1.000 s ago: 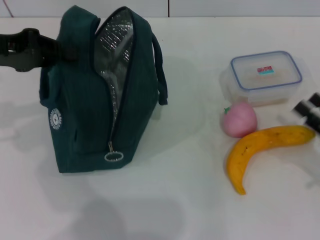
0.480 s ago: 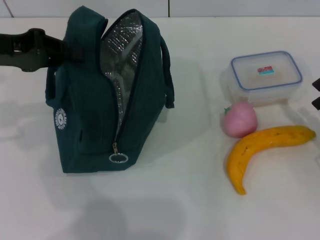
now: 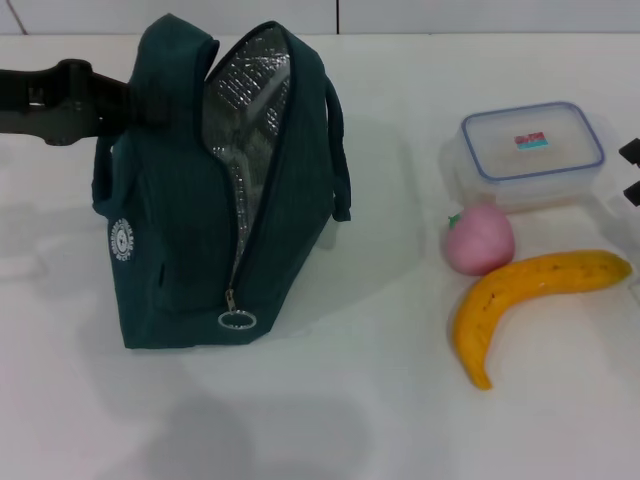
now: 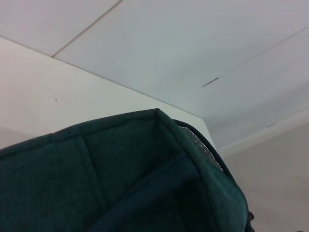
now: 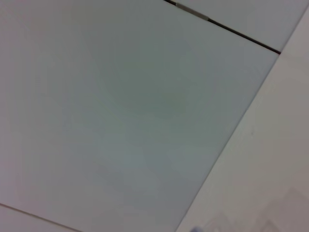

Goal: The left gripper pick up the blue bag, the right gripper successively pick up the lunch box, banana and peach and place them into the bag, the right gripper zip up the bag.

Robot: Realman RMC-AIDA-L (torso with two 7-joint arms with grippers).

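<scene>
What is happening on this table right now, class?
The left gripper is at the top edge of the blue bag, which stands unzipped with its silver lining showing. The lunch box, peach and banana lie on the table, none packed. The right gripper is just in view at the edge, beside the lunch box.
</scene>
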